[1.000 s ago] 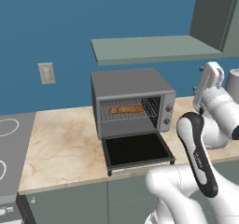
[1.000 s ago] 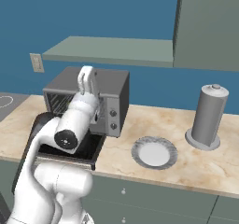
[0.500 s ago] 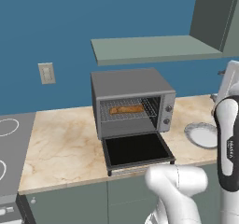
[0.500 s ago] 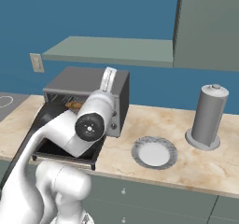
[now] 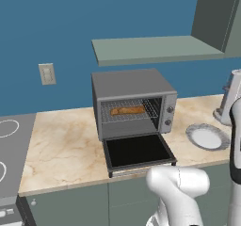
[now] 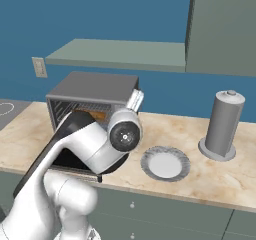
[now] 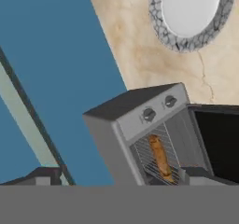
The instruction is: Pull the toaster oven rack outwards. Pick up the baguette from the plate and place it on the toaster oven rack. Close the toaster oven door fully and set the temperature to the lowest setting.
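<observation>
The toaster oven [image 5: 134, 86] stands on the counter with its door [image 5: 136, 150] folded down flat. The tan baguette [image 5: 127, 110] lies on the wire rack [image 5: 108, 117] in the cavity. In the hand view I look down on the oven [image 7: 135, 104], the baguette [image 7: 160, 155], the rack [image 7: 148, 166], the dark door [image 7: 219, 143] and two knobs [image 7: 149, 115]. My gripper [image 7: 119, 178] hangs open above the oven's knob side, holding nothing. The round grey plate [image 5: 207, 136] [image 6: 165, 163] [image 7: 191, 13] lies bare to the right of the oven.
A tall grey cylindrical container [image 6: 222, 126] stands right of the plate. A shelf [image 5: 155, 48] hangs above the oven and an upper cabinet [image 6: 225, 29] beside it. A cooktop [image 5: 9, 149] lies at the far left. My white arm [image 6: 95, 149] covers the oven's front.
The arm has swung to the right, away from the oven's opening toward its knob side. The gripper has stayed open. The baguette, rack, door and plate have not moved.
</observation>
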### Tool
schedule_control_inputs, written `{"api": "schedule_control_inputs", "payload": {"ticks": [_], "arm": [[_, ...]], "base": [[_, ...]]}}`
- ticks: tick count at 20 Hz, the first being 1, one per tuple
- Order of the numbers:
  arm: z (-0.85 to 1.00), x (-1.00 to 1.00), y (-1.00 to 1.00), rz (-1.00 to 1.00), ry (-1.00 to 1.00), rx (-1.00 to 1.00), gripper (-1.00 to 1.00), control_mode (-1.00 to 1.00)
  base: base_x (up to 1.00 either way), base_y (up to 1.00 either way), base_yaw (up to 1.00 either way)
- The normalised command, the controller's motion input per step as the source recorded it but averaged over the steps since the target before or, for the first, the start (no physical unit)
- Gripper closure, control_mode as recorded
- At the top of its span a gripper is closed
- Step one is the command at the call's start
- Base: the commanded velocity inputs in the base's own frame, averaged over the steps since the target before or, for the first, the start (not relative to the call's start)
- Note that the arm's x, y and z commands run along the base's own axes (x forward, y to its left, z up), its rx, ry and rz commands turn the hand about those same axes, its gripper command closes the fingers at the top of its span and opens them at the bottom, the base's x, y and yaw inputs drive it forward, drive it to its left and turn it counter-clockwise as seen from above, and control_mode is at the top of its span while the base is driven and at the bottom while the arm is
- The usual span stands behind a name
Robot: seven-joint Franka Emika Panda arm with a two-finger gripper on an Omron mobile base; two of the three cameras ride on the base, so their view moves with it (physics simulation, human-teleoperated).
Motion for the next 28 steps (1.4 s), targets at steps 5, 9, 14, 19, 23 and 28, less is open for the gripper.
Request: {"api": "schedule_control_inputs", "payload": {"ticks": [5,9,14,19,23,28], "arm": [[-0.59,0.03,-0.31,0.01,0.14,0.10,-1.00,-1.00],[-0.46,0.12,-0.34,0.00,0.02,0.08,-1.00,-1.00],[-0.47,0.22,-0.31,0.05,0.09,0.19,-1.00,-1.00],[-0.25,0.03,-0.18,0.08,0.12,0.26,-1.00,-1.00],[-0.26,0.03,-0.01,0.08,0.27,0.27,-1.00,-1.00],[-0.25,0.01,0.02,0.08,0.30,0.26,-1.00,-1.00]], "base": [[0.00,0.00,0.00],[0.00,0.00,0.00],[0.00,0.00,0.00],[0.00,0.00,0.00],[0.00,0.00,0.00],[0.00,0.00,0.00]]}}
